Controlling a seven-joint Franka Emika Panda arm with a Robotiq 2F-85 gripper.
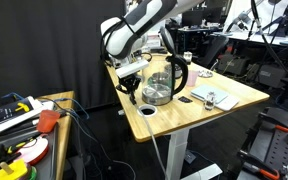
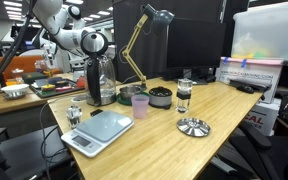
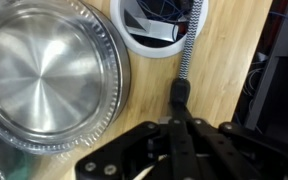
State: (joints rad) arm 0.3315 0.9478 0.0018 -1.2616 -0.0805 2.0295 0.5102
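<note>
The big wooden desk (image 1: 234, 95) held a shiny round pot (image 3: 44, 70). A hole (image 3: 144, 48) in the desk beside the pot had a silver cord (image 3: 189, 55) passing over it, which lay across the top and hung off the edge. The gripper (image 3: 180, 118) was squeezed shut and seemed to pinch the cord's black end, though it was dark there; the cord ran from the fingertips straight over the hole.
</note>
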